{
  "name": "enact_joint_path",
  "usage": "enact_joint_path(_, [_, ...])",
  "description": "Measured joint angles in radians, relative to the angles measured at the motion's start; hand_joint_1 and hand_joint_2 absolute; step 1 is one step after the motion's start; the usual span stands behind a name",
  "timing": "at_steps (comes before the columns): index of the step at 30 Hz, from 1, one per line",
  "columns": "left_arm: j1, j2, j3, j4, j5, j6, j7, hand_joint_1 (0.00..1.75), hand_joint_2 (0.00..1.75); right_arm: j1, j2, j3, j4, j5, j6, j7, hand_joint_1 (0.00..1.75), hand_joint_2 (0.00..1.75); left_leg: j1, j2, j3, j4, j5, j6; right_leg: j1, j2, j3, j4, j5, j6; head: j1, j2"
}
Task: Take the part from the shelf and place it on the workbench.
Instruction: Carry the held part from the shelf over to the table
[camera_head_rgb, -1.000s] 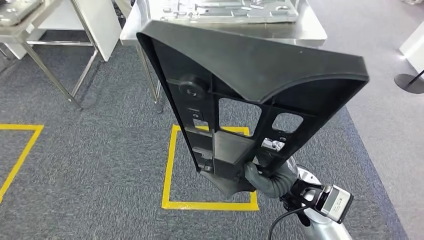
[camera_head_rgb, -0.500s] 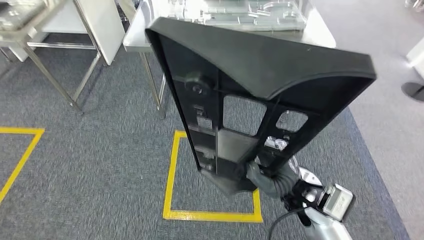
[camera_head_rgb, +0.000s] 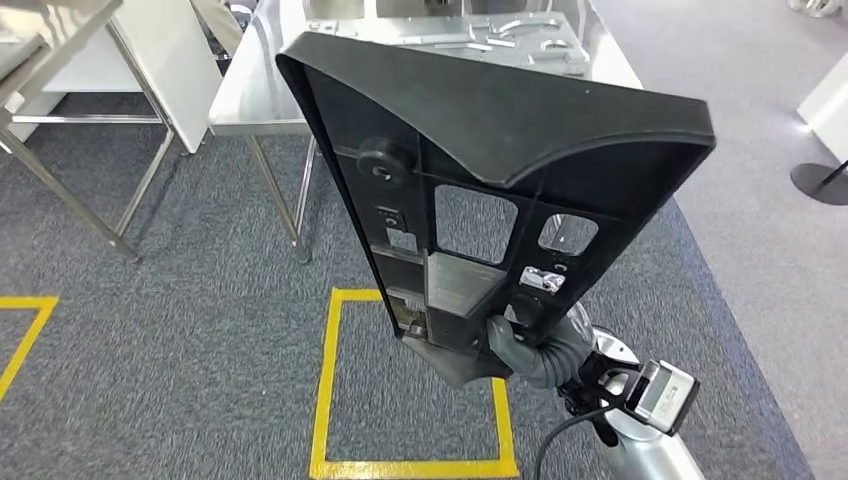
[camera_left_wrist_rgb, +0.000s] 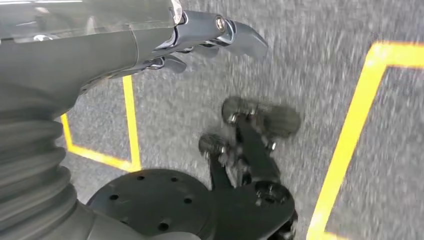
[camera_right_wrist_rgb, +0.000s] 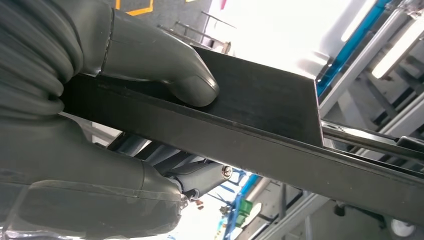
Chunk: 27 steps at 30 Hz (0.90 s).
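Gripping part at narrow lower end, right robot hand | long axis upright, apparently tilted toward workbench

Matt black plastic part, shiny steel workbench, rough grey carpet, glossy yellow tape

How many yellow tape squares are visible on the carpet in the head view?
2. One yellow square lies in front of the robot, below the black part that the right hand holds. The corner of another square is at the left edge. More may be hidden.
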Motion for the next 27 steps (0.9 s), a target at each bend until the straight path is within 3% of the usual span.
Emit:
enact_joint_path(1, [0.0,0.001,0.0,0.0,0.0,0.0,0.0,0.0,1.75,0.0,0.001,0.001,0.002,0.0,-0.002,0.0,1.75,1.75,-0.003,-0.002,0.004,-0.009,0.014,0.004,-0.001,0.002,0.004,0.004,-0.001,0.006,0.0,0.0])
enact_joint_path(4, [-0.004,0.001,0.0,0.0,-0.001,0.0,-0.001,0.0,1.75,-0.002,0.001,0.001,0.002,0.0,-0.007,0.0,1.75,1.75,0.002,-0.002,0.04,-0.038,0.009,0.017,-0.002,-0.001,-0.006,0.052,0.008,0.022,0.001,0.0])
enact_joint_path(5, [-0.005,0.001,0.0,0.0,-0.002,0.0,-0.001,0.0,1.75,-0.003,0.001,0.002,0.002,0.0,-0.008,0.0,1.75,1.75,0.005,-0.002,0.053,-0.047,0.006,0.021,-0.004,-0.003,-0.028,0.093,-0.001,0.028,0.002,0.0])
enact_joint_path(7, [-0.006,0.001,0.0,0.0,-0.002,0.0,-0.002,0.0,1.75,-0.004,0.001,0.002,0.002,0.0,-0.009,0.0,1.75,1.75,0.008,-0.001,0.071,-0.054,-0.007,0.025,-0.013,-0.006,-0.102,0.208,-0.046,0.039,0.003,0.0])
enact_joint_path(9, [-0.005,0.001,0.0,0.0,-0.004,-0.001,-0.003,0.0,1.75,0.0,0.001,0.002,0.002,0.001,-0.01,0.0,1.75,1.75,0.011,-0.002,0.087,-0.055,-0.025,0.022,-0.025,-0.008,-0.172,0.286,-0.085,0.051,0.003,0.0])
enact_joint_path(10, [-0.003,0.001,0.0,0.0,-0.005,-0.002,-0.003,0.0,1.75,0.001,0.001,0.002,0.002,0.001,-0.01,0.0,1.75,1.75,0.013,-0.002,0.099,-0.055,-0.034,0.018,-0.03,-0.009,-0.188,0.282,-0.078,0.057,0.003,0.0])
enact_joint_path(11, [-0.002,0.0,0.0,0.0,-0.006,-0.003,-0.004,0.0,1.75,0.003,0.001,0.002,0.002,0.001,-0.01,0.0,1.75,1.75,0.017,-0.002,0.113,-0.054,-0.045,0.014,-0.035,-0.012,-0.186,0.245,-0.048,0.064,0.003,0.0])
enact_joint_path(13, [-0.001,-0.001,0.0,0.0,-0.007,-0.004,-0.006,0.0,1.75,0.004,0.001,0.003,0.002,0.002,-0.01,0.0,1.75,1.75,0.023,-0.002,0.141,-0.053,-0.068,0.001,-0.044,-0.02,-0.151,0.109,0.05,0.075,0.004,0.0])
enact_joint_path(14, [-0.002,-0.001,0.0,0.0,-0.007,-0.005,-0.008,0.0,1.75,0.004,0.001,0.003,0.002,0.002,-0.01,0.0,1.75,1.75,0.024,-0.002,0.152,-0.052,-0.08,-0.007,-0.045,-0.025,-0.135,0.055,0.077,0.073,0.006,0.0])
enact_joint_path(15, [-0.003,0.0,0.0,0.0,-0.007,-0.005,-0.009,0.0,1.75,0.005,0.002,0.003,0.002,0.003,-0.01,0.0,1.75,1.75,0.024,-0.001,0.159,-0.055,-0.091,-0.015,-0.045,-0.028,-0.126,0.021,0.091,0.068,0.007,0.0])
enact_joint_path(19, [-0.005,0.001,0.0,0.0,-0.007,-0.006,-0.011,0.0,1.75,0.007,0.004,0.004,0.001,0.005,-0.011,0.0,1.75,1.75,0.026,0.002,0.183,-0.034,-0.101,-0.043,-0.041,-0.021,-0.096,0.001,0.078,0.029,0.003,0.0])
enact_joint_path(21, [-0.007,0.001,0.0,0.0,-0.007,-0.008,-0.011,0.0,1.75,0.007,0.006,0.004,0.0,0.006,-0.011,0.0,1.75,1.75,0.028,0.003,0.134,0.058,-0.12,-0.046,-0.038,-0.021,-0.072,-0.001,0.067,0.016,-0.004,0.0])
enact_joint_path(24, [-0.004,0.001,0.0,0.0,-0.007,-0.009,-0.009,0.0,1.75,0.009,0.008,0.005,0.0,0.005,-0.009,0.0,1.75,1.75,0.027,0.003,-0.005,0.241,-0.193,-0.047,-0.03,-0.019,-0.043,0.0,0.039,0.006,-0.009,0.0])
enact_joint_path(25, [-0.002,0.001,0.0,0.0,-0.007,-0.008,-0.008,0.0,1.75,0.01,0.008,0.005,0.001,0.005,-0.008,0.0,1.75,1.75,0.026,0.003,-0.033,0.253,-0.205,-0.045,-0.027,-0.017,-0.03,0.0,0.028,0.005,-0.009,0.0])
enact_joint_path(26, [0.0,0.001,0.0,0.0,-0.007,-0.007,-0.007,0.0,1.75,0.011,0.008,0.005,0.002,0.005,-0.008,0.0,1.75,1.75,0.025,0.003,-0.043,0.229,-0.195,-0.041,-0.024,-0.016,-0.016,0.0,0.017,0.005,-0.009,0.0])
enact_joint_path(27, [0.002,0.001,0.0,0.0,-0.007,-0.006,-0.007,0.0,1.75,0.011,0.01,0.005,0.003,0.006,-0.008,0.0,1.75,1.75,0.023,0.003,-0.04,0.175,-0.159,-0.035,-0.022,-0.014,0.0,-0.001,0.005,0.006,-0.01,0.0])
